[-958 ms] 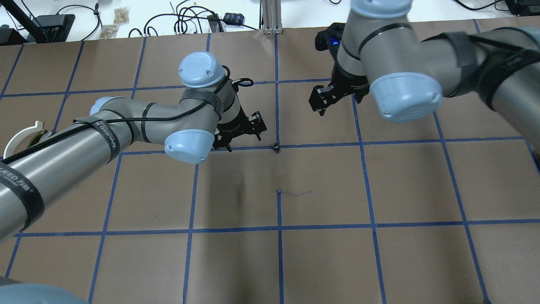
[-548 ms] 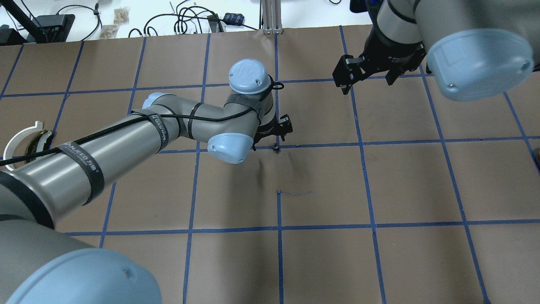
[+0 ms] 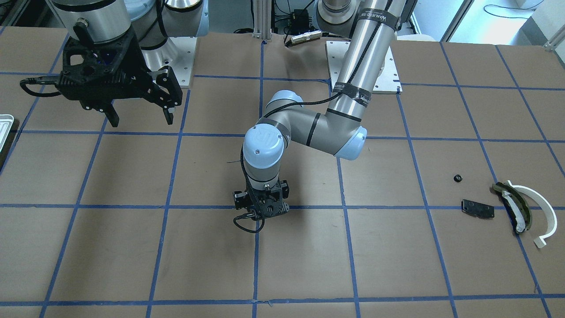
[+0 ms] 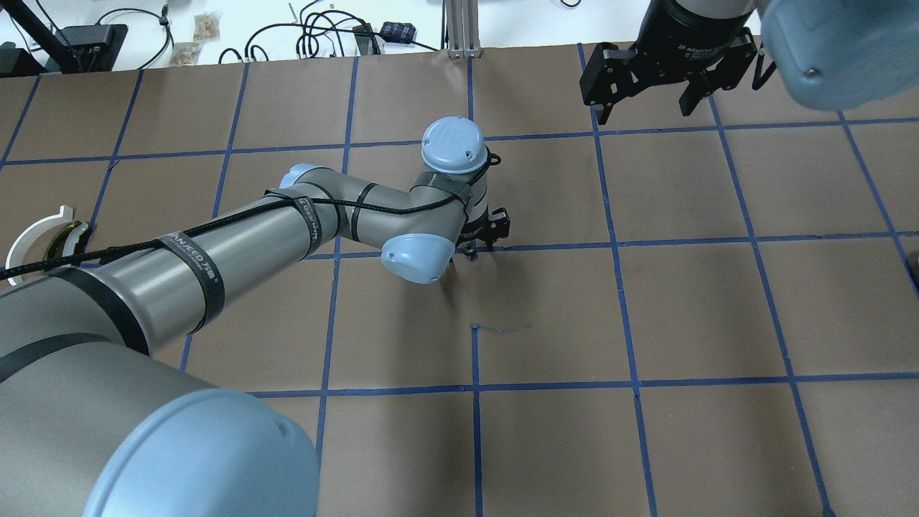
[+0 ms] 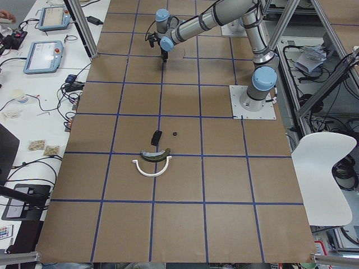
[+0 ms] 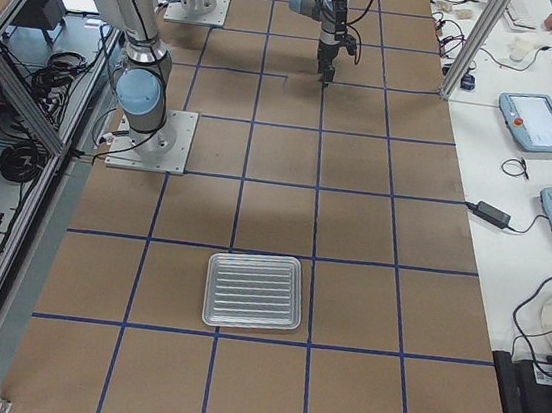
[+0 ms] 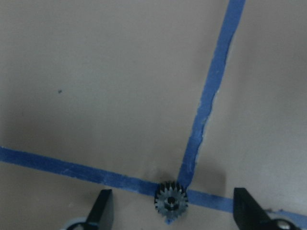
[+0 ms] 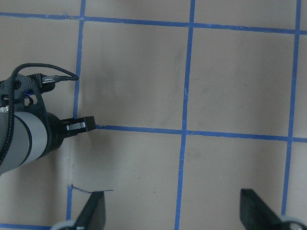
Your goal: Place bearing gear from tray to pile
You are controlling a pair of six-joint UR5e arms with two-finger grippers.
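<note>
The bearing gear (image 7: 171,201), small, black and toothed, lies on a blue tape crossing in the table's middle. My left gripper (image 7: 172,213) is open and hangs low over it, one finger (image 7: 101,211) on each side, apart from the gear. It also shows in the overhead view (image 4: 479,248) and the front view (image 3: 262,212), where it hides the gear. My right gripper (image 4: 650,104) is open and empty, high at the far right. The tray (image 6: 253,291) looks empty. The pile holds a white arc (image 3: 536,207), an olive strip (image 3: 514,207) and a black plate (image 3: 477,208).
A small black round part (image 3: 457,178) lies beside the pile. A metal post (image 4: 459,29) and cables stand at the table's far edge. The tray's corner (image 3: 4,126) shows at the front view's left edge. Brown paper with blue tape lines covers the table.
My left arm has swung right and brought its open gripper over the gear. My right arm has pulled back toward the far right corner, its gripper still open.
</note>
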